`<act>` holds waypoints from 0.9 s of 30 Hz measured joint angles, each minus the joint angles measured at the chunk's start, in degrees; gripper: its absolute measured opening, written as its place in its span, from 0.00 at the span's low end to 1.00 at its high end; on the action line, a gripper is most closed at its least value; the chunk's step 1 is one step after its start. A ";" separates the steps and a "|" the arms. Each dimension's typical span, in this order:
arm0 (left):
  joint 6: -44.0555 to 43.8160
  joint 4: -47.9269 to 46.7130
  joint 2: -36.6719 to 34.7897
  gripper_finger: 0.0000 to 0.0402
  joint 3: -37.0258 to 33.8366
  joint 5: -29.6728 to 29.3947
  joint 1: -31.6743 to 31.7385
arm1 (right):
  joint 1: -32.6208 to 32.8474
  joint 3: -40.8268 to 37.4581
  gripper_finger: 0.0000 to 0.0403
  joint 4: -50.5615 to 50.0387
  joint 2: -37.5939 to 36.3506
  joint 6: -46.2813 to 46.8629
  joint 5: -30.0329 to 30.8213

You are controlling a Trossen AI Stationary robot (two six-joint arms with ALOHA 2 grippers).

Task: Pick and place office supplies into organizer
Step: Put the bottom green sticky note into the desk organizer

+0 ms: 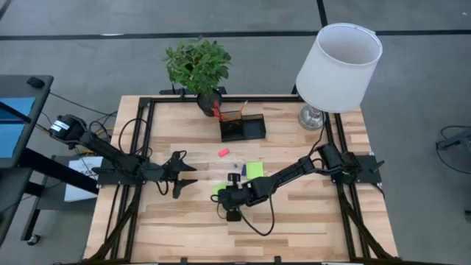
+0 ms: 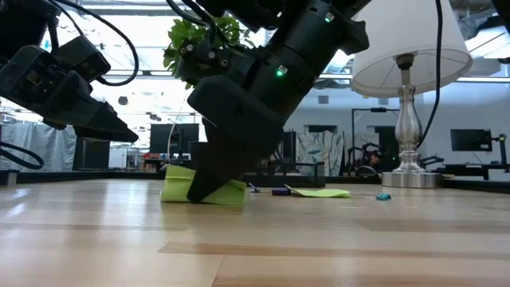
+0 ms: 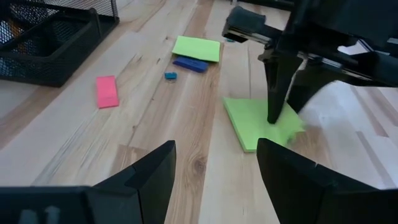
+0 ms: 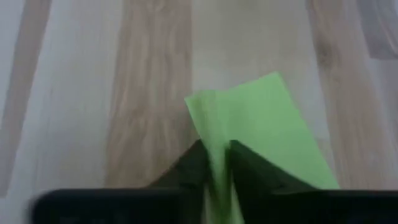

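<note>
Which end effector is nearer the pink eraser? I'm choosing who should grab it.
Left. The left end effector hovers open well short of the pink eraser; the right end effector is farther off, pinching a lime-green sticky-note pad.

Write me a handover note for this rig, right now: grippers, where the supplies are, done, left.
Right gripper: down at the table, fingers pinched on the near green sticky pad, its edge crumpled up between them; not lifted yet.
Left gripper: open, holding nothing, hovering left of the pad.
Still on the table: second green pad, dark blue piece, small blue piece, pink piece.
Organizer: at the back by the plant; red and orange items stand in it.
Left: lift the pad, place it, then the rest.
</note>
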 joint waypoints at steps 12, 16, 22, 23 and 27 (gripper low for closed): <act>-0.02 -0.47 0.00 0.54 0.00 0.54 0.00 | 0.63 3.89 0.01 -4.75 -0.03 4.68 2.56; -0.04 -0.48 0.00 0.54 0.00 1.04 0.00 | 1.30 9.19 0.01 -13.28 0.39 3.83 5.76; -0.07 -0.48 0.00 0.54 0.00 3.89 0.00 | 2.16 17.02 0.00 -24.69 0.33 3.51 11.02; -0.09 -0.46 0.00 0.54 0.00 4.43 -0.02 | 2.28 18.13 0.00 -26.28 0.33 3.52 11.88; -1.22 -0.45 0.00 0.54 0.00 6.22 -0.01 | 2.69 22.75 0.00 -35.21 0.22 4.62 16.21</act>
